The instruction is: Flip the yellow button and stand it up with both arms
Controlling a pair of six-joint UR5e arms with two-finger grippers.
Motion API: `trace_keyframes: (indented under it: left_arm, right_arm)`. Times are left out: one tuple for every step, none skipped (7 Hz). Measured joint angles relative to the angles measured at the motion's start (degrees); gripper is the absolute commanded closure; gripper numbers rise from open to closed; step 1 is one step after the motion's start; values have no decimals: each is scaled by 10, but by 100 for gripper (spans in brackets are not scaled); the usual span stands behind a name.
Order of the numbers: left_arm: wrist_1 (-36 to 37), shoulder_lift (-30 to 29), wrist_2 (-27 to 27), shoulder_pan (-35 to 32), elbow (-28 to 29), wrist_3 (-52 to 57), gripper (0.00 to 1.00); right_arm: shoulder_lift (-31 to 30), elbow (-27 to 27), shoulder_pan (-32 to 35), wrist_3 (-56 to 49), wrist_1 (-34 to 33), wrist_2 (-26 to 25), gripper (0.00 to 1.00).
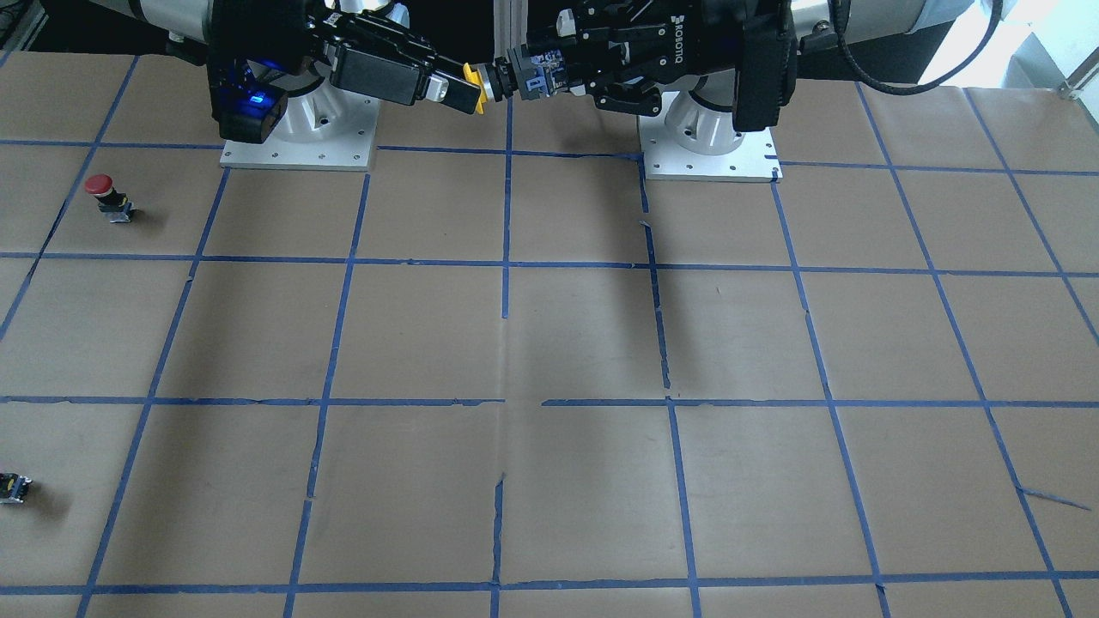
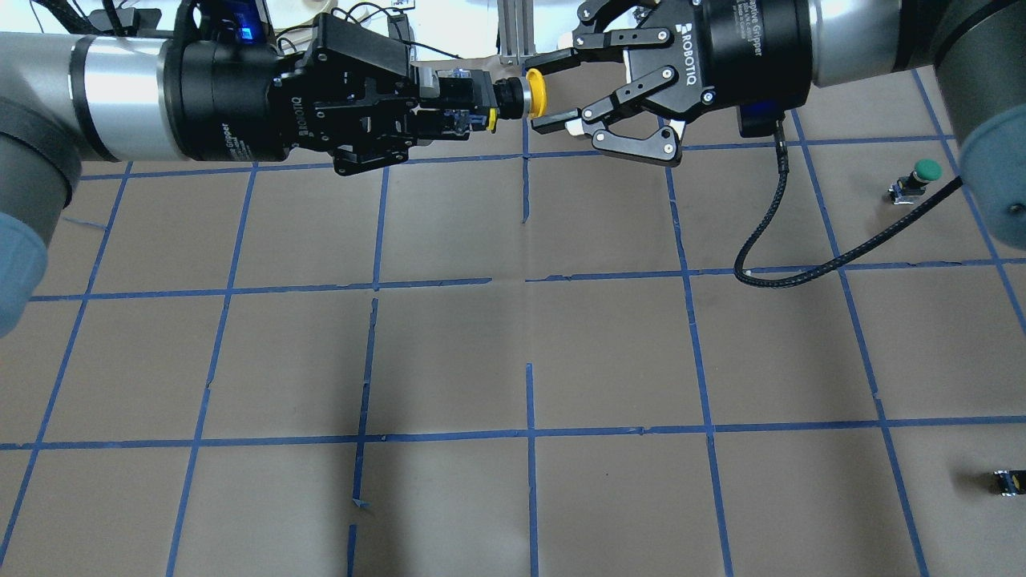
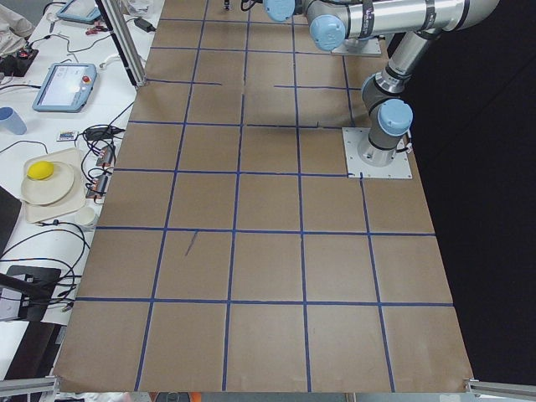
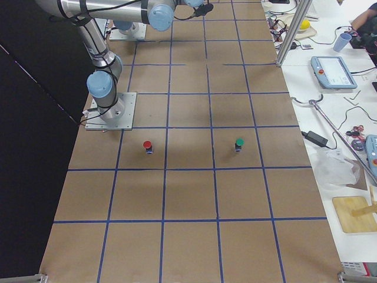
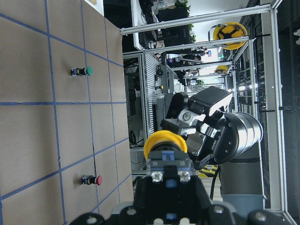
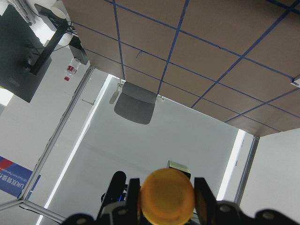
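The yellow button [image 2: 535, 94] is held in the air near the robot's bases, lying sideways, with its cap towards the right arm. My left gripper [image 2: 465, 104] is shut on its black and grey body [image 1: 525, 81]. My right gripper [image 2: 555, 90] is shut on the yellow cap, one finger on each side of it. In the right wrist view the cap [image 6: 168, 198] sits between the fingers [image 6: 134, 197]. In the left wrist view the cap [image 5: 165, 143] faces the right gripper [image 5: 206, 126].
A red-capped button [image 1: 100, 193] and a green-capped button [image 2: 922, 175] stand on the robot's right side of the brown table. The right arm's cable [image 2: 801, 272] hangs high over the table.
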Motion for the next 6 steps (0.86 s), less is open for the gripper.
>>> trace_keyframes:
  left_arm:
    - [0,0,0,0,0,0,35]
    - [0,0,0,0,0,-1,1]
    - [0,0,0,-1,0,-2,0]
    - [0,0,0,-3,0,-3,0]
    - [0,0,0,-6,1,-4,0]
    - [0,0,0,-8,1,-8,0]
  right_arm:
    - [0,0,0,0,0,0,87]
    - [-1,-1,0,0,0,0,88]
    - [-1,-1,0,0,0,0,88]
    - [-1,-1,0,0,0,-1,88]
    - [-1,-1,-1,0,-1,-2,89]
    - [-1,-2,-6,-3,-4,-5,89]
